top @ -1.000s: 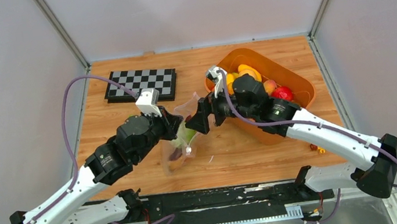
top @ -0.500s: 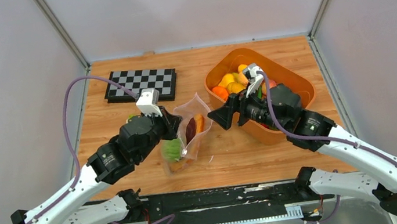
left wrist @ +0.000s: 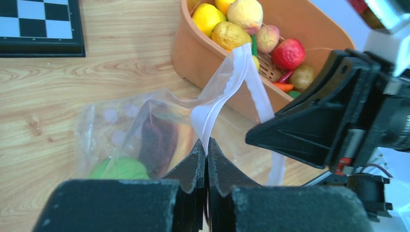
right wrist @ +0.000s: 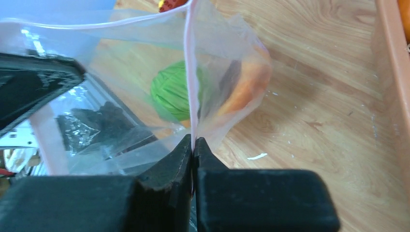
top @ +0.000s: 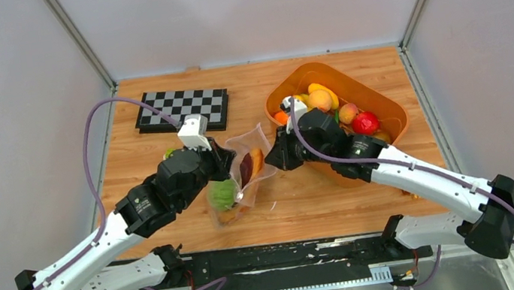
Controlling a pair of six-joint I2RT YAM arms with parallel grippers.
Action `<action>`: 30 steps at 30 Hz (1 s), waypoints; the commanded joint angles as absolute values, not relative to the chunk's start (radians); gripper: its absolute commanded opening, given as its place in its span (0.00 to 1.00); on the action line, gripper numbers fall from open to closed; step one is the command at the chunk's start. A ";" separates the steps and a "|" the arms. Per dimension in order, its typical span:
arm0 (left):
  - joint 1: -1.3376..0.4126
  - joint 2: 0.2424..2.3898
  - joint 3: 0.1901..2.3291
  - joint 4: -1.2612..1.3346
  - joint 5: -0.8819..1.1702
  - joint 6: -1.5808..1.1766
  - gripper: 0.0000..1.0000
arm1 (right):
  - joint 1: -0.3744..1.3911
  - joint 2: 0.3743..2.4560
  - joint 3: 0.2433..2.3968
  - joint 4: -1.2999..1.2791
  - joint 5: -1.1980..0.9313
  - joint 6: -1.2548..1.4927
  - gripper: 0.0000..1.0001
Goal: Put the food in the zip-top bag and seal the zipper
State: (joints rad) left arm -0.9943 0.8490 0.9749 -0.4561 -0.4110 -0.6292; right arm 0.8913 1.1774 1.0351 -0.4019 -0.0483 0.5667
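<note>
Jaws of both grippers are pressed together, each pinching the zipper. The left gripper holds the strip where it folds down to its fingertips. The right gripper holds it at the opposite side of the mouth.

**Bag.** The bag is near the centre of the table, between the two grippers. Its mouth is raised and its lower end rests on the wood. The mouth is unsealed: in the left wrist view the strip runs in a loose open loop between the two pinch points.

**Contents.** A green fruit and a maroon slice with an orange rim lie inside, seen through the film.

**Change.** One second ago the right gripper stood spread wide at the bag mouth. It then drew back toward the tub, still spread. It has now returned and closed on the strip. The left gripper has kept its pinch throughout.

**Meaning for the task.** With both ends of the mouth held, the strip can be drawn taut. This is judged to be preparation for pressing the zipper shut, or for holding the mouth wider.

**Surroundings.** More food lies in the tub, just right of the bag, so loading may be unfinished. The checkerboard lies apart at the far left.
</note>
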 commanded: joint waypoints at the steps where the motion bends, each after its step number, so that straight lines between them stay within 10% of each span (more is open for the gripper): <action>1: -0.990 0.845 1.000 -0.499 -0.476 -0.617 0.05 | 0.890 1.154 1.104 -0.314 -0.143 0.545 0.01; 12: -0.988 0.825 1.201 -0.716 -0.699 -0.503 0.04 | 0.890 1.453 1.300 -0.038 -0.633 0.639 0.00; 30: -0.988 0.902 1.016 -0.599 -0.518 -0.605 0.03 | 0.802 1.259 1.029 -0.284 -0.248 0.580 0.00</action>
